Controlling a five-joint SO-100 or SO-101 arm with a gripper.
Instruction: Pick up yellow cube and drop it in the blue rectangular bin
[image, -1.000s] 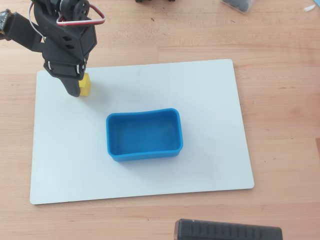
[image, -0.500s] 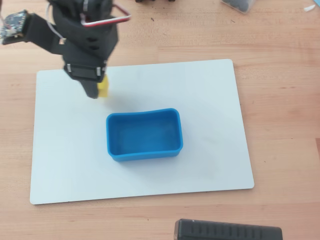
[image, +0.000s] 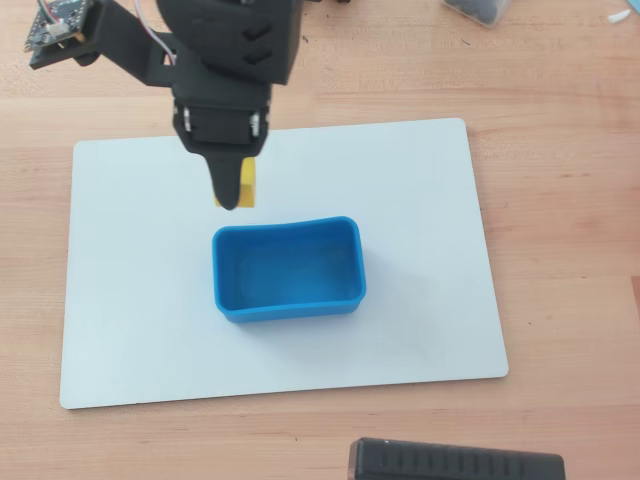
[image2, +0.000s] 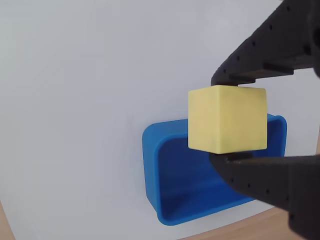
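Note:
My black gripper (image2: 227, 119) is shut on the yellow cube (image2: 227, 119), one finger above and one below it in the wrist view, and holds it in the air. In the overhead view the gripper (image: 235, 192) hangs just behind the far left rim of the blue rectangular bin (image: 288, 310), and only a sliver of the cube (image: 247, 184) shows beside the finger. The bin stands empty on the white board; in the wrist view the bin (image2: 170, 170) lies below and behind the cube.
The white board (image: 420, 210) lies on a wooden table (image: 570, 200). A black block (image: 455, 465) sits at the front edge. A dark container (image: 480, 10) stands at the back right. A circuit board (image: 60, 25) rides on the arm at top left.

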